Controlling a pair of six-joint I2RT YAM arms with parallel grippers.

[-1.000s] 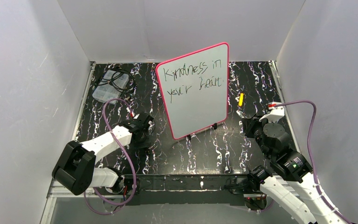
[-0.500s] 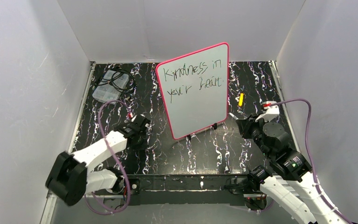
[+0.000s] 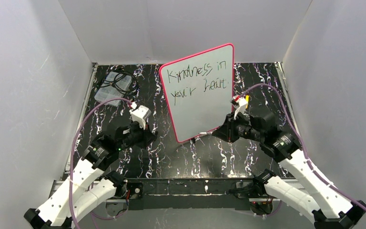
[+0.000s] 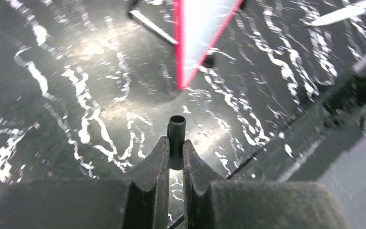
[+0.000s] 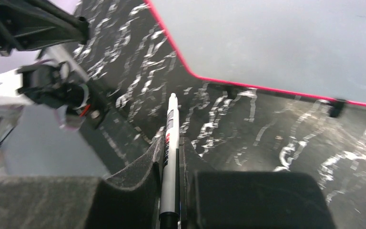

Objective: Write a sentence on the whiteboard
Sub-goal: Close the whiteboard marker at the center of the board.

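Right gripper point(image 5: 172, 145) clamping marker point(image 5: 171, 119), left gripper point(image 4: 176, 148) pinching dark cap point(image 4: 176, 126), pink-framed whiteboard point(image 3: 205, 112) (two-line handwritten sentence point(image 3: 195, 74))

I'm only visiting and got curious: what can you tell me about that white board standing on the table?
The whiteboard is a glossy white rectangle with rounded corners and a thin pink-red frame. It stands upright, slightly askew, on small black feet on the black marbled table. A dark handwritten sentence, "Kindness in your heart", fills its upper part in two lines; the rest is blank.
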